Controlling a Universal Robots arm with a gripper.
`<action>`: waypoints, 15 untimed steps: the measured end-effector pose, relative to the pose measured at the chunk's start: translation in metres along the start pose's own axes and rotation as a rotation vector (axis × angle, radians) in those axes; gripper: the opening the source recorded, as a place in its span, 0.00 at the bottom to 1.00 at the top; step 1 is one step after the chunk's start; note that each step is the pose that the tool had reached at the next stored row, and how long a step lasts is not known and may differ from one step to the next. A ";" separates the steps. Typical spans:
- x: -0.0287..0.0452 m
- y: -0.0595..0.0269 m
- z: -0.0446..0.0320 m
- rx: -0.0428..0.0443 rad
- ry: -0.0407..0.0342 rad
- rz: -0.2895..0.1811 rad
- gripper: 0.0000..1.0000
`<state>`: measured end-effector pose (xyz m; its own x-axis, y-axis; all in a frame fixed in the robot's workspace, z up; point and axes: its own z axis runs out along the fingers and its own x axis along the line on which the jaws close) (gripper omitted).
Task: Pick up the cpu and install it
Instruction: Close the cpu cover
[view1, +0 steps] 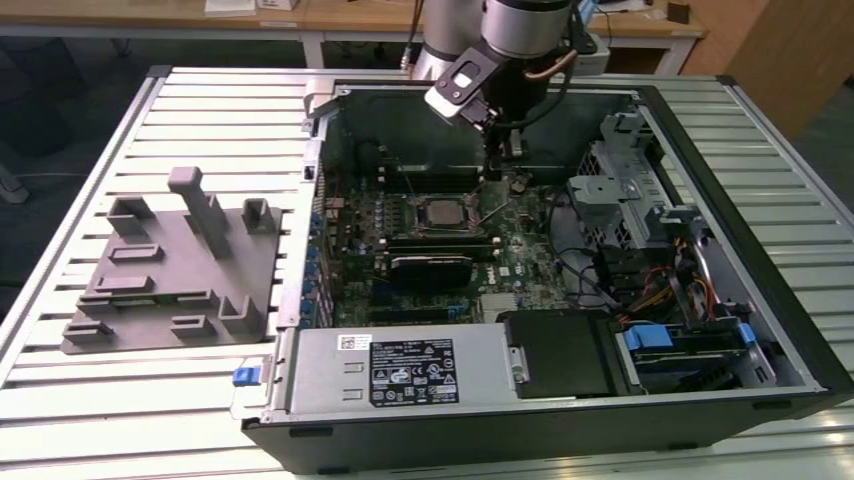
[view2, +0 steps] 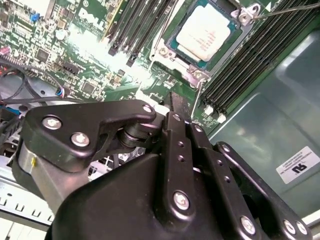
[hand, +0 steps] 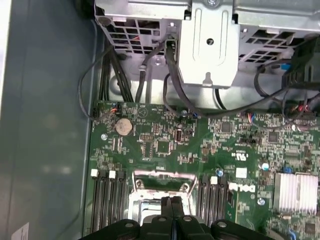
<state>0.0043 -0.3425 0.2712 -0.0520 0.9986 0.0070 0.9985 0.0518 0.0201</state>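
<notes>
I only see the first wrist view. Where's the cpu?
Observer: The second wrist view shows it: the cpu lies in the socket, pale top up.
Operator: Where's the gripper?
Observer: In the exterior view, the gripper hangs inside the case, to the exterior view's right of the socket.
Operator: Anything outside the case?
Observer: A grey fixture block on the table, at the exterior view's left.
</notes>
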 end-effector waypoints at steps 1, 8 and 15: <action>0.0000 0.0013 0.0005 0.0002 -0.0001 0.000 0.11; 0.0004 0.0098 0.0030 0.0002 -0.0003 0.000 0.11; 0.0058 0.0146 0.0061 0.0003 -0.0016 -0.001 0.11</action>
<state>0.0187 -0.3359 0.2654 -0.0525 0.9986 0.0054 0.9984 0.0524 0.0198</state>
